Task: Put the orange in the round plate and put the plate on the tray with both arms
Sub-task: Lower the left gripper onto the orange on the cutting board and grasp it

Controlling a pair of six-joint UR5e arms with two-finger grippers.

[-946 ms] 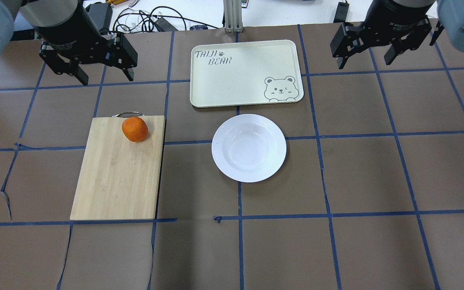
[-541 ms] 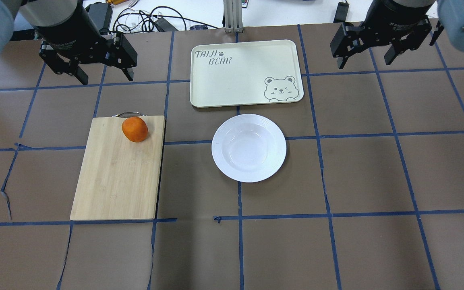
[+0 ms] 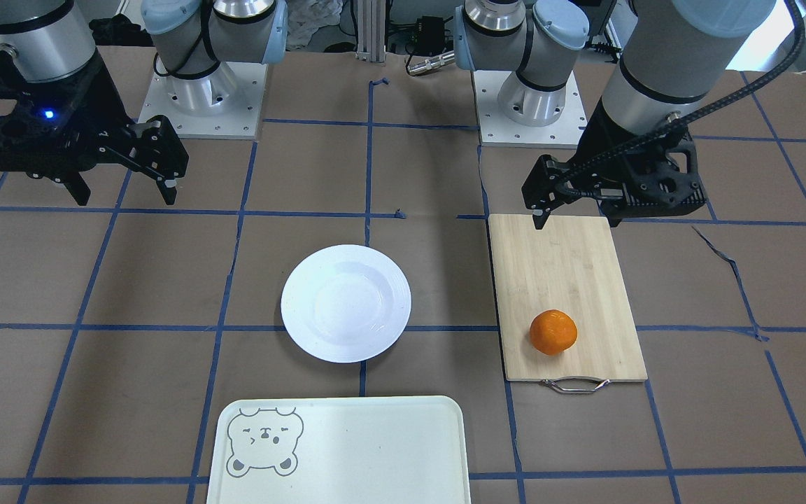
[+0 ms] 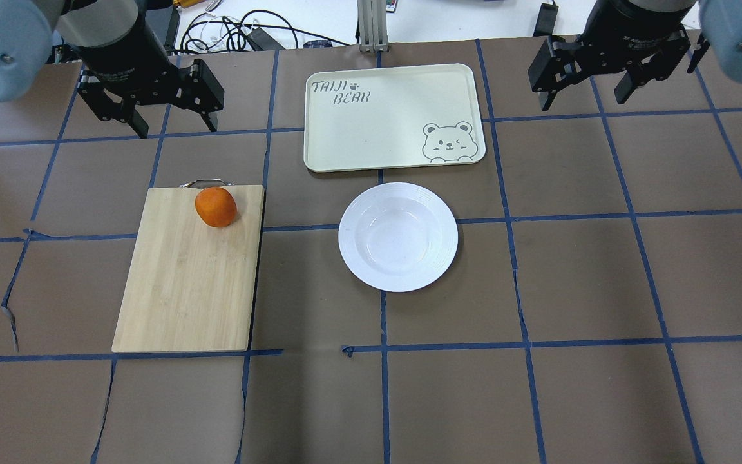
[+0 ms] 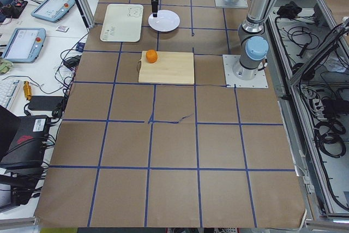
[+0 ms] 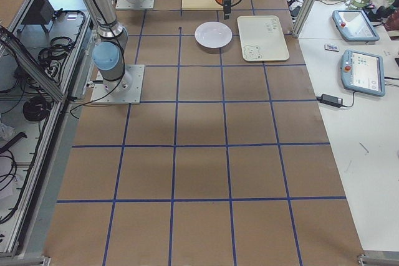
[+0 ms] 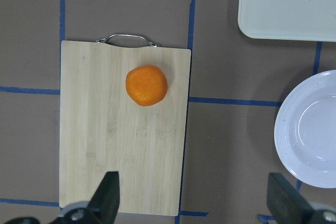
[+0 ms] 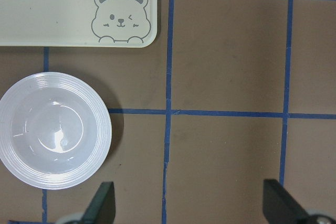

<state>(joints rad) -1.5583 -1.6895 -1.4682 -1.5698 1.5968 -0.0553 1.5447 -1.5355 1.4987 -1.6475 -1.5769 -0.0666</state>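
The left gripper [image 7: 195, 198] hangs spread and empty over the near end of the cutting board [image 7: 100, 150]. The orange [image 7: 146, 85] lies uncovered on the board, ahead by its handle. The right gripper [image 8: 190, 201], also parted and empty, has the round plate [image 8: 55, 129] ahead to its left, with the tray [image 8: 52, 14] beyond. Both grippers point straight down.

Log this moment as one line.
orange: on cutting board; round plate: empty; tray: empty; left gripper: jaws open; right gripper: jaws open

Brown taped-grid table [image 4: 603, 290], cream tray [image 4: 377, 132], white round plate [image 4: 398, 236], bamboo cutting board [image 4: 184, 283]
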